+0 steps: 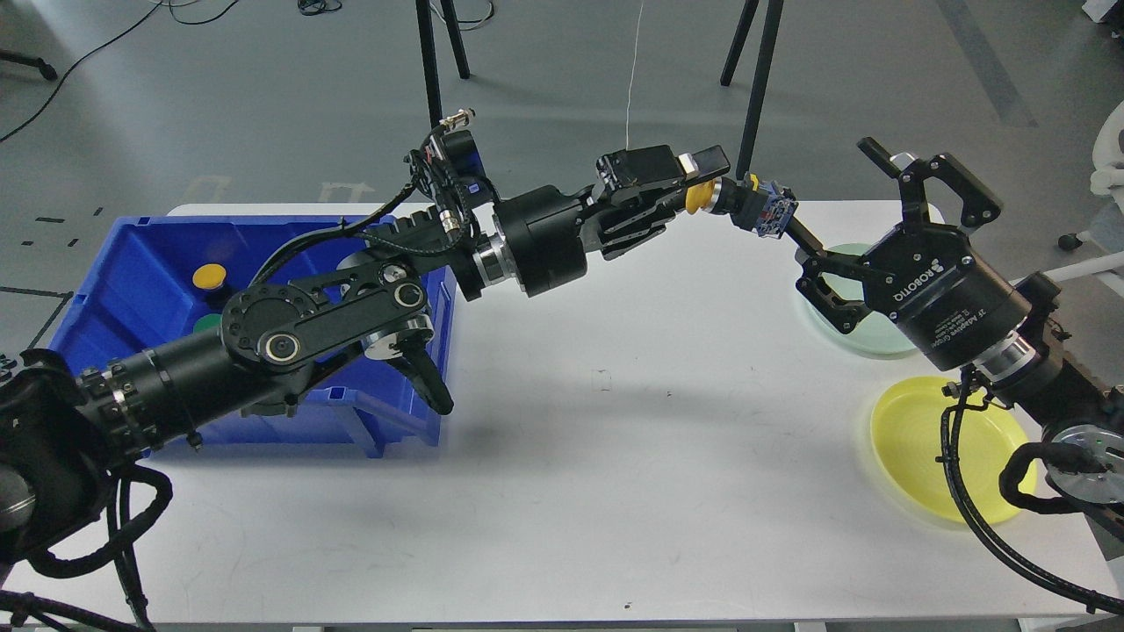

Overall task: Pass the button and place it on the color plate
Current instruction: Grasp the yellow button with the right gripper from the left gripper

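My left gripper (700, 183) is shut on the yellow cap of a push button (742, 202) with a black and blue body, held out above the table's far edge. My right gripper (847, 202) is open, its fingers spread wide, one fingertip (801, 235) just below the button's blue end. The yellow plate (922, 439) lies at the right front, partly behind my right arm. The pale green plate (878, 342) lies behind it, mostly hidden by my right gripper.
A blue bin (132, 263) stands at the left, partly covered by my left arm. A yellow button (210, 276) and part of a green one (207, 325) show inside it. Dark stand legs (751, 79) rise behind the table.
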Tool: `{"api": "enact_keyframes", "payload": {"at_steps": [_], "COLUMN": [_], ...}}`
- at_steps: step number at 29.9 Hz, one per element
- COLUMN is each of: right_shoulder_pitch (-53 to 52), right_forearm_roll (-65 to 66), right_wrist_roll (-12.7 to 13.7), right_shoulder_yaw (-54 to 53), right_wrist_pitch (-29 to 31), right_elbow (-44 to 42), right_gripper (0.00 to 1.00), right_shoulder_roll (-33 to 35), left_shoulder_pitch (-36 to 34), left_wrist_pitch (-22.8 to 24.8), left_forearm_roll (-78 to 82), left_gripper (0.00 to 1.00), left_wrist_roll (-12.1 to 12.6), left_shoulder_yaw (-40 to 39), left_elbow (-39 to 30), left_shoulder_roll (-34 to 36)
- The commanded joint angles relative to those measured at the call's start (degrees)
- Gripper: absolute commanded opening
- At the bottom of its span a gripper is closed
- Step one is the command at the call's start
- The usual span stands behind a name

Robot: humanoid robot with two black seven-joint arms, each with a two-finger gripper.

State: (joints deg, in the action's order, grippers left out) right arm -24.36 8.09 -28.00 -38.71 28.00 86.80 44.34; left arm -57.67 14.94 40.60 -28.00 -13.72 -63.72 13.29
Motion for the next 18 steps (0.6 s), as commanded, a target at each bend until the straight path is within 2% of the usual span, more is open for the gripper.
{"api": "enact_keyframes", "payload": {"at_steps": [1,13,18], "right_shoulder_pitch": [-2.8,-4.12,-3.86], "right_forearm_roll": [0.18,1.85,1.85], "right_wrist_roll": [0.0,0.0,0.0], "right_shoulder_yaw": [3.63,5.84,5.75], "right_wrist_pitch": [0.0,0.0,0.0], "right_elbow": [-0.14,-0.14,-0.14], "right_gripper": [0.87,0.85,0.65], "right_shoulder_roll": [-0.75,-2.33,-2.24], "left_shoulder_pitch": [0.01,0.1,0.1], "left_wrist_pitch": [0.0,-0.08,-0.08], "left_forearm_roll": [0.0,0.0,0.0], "left_gripper": [0.12,0.12,0.12], "left_wrist_roll": [0.0,0.0,0.0], "left_shoulder_yaw": [0.01,0.1,0.01], "left_elbow": [0.09,0.26,0.44], "left_shoulder_roll": [-0.11,-0.11,-0.11]}}
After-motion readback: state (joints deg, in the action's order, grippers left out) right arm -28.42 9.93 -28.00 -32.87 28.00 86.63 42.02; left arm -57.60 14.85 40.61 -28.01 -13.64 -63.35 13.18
